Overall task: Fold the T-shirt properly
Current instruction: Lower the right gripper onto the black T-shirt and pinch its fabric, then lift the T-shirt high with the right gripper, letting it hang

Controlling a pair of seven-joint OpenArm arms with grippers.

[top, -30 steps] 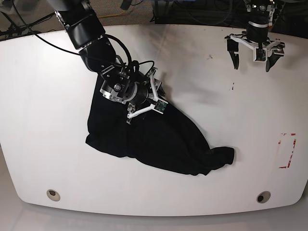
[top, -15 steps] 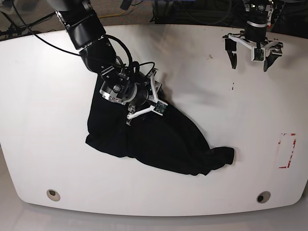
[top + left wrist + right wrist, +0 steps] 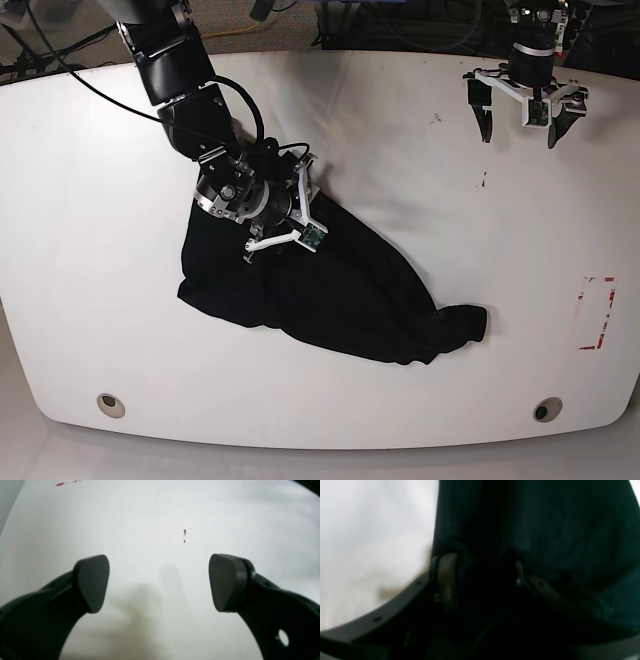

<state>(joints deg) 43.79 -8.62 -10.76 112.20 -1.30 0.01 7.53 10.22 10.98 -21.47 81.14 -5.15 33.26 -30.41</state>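
The T-shirt (image 3: 330, 290) is a black, soft heap lying crumpled on the white table (image 3: 90, 250), left of centre in the base view. It spreads in a rough diagonal wedge, broad at the upper left and narrowing to a bunched, wrinkled end at the lower right. No print shows.

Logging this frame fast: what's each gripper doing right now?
Left gripper: open, empty, above the bare table.
Right gripper: jaws around a fold of the T-shirt; firm grip cannot be told.

Left claw (image 3: 159, 582) agape (right claw (image 3: 480, 580) narrower).
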